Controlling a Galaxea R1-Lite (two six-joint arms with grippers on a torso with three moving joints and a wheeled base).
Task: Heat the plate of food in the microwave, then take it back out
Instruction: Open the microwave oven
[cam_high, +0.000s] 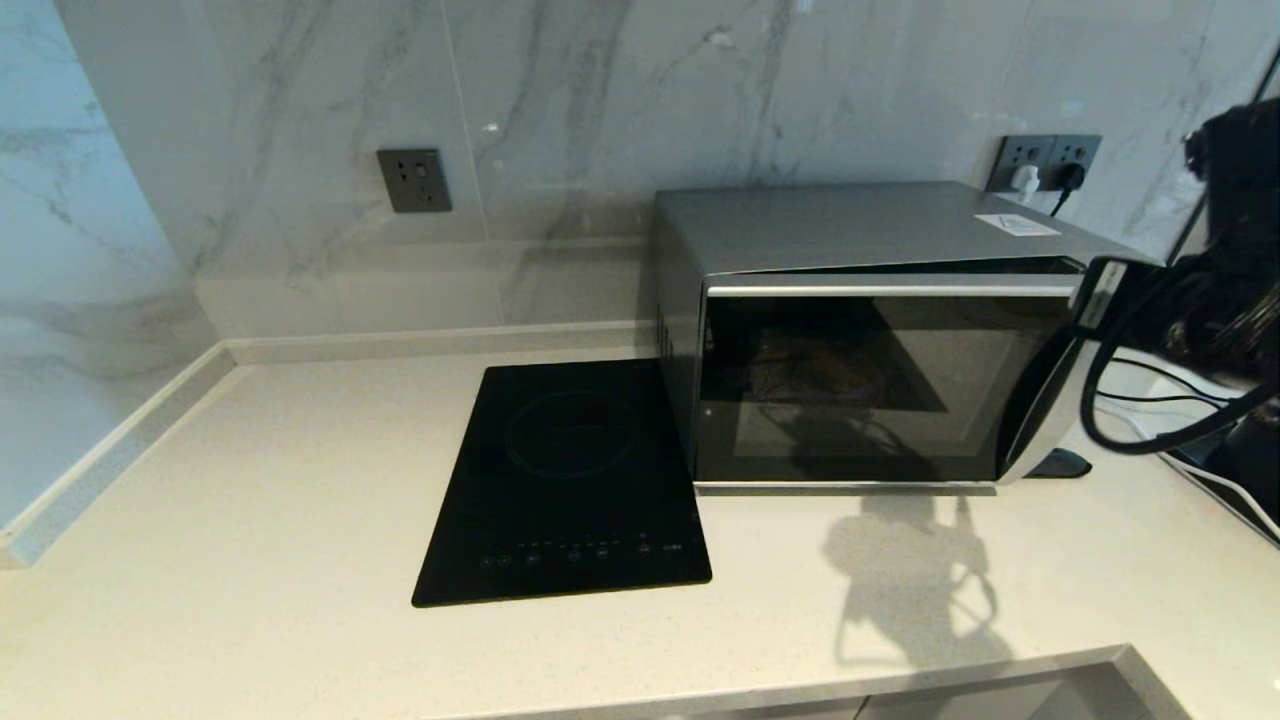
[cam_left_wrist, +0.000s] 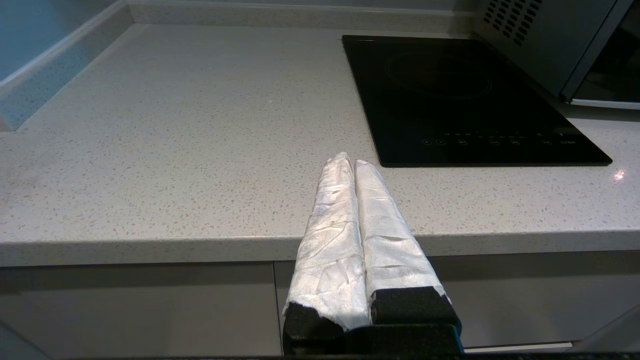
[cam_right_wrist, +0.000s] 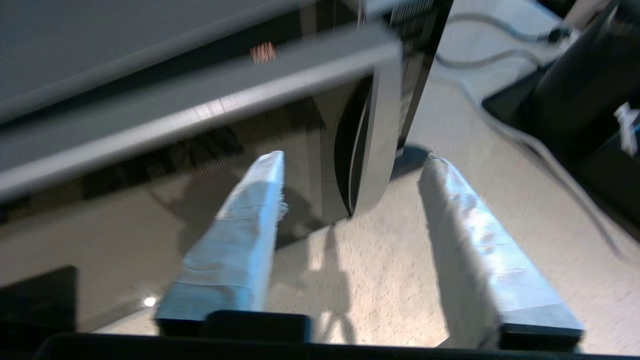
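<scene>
Silver microwave (cam_high: 860, 340), door ajar

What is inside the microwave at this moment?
Through the dark glass door of the microwave, a dim round shape with something brownish on it shows, likely the plate of food. The tinted glass and reflections hide its details; the fries cannot be made out.

Marble wall (cam_high: 600, 100), grey sockets (cam_high: 414, 180), speckled pale countertop (cam_high: 250, 480)
</scene>
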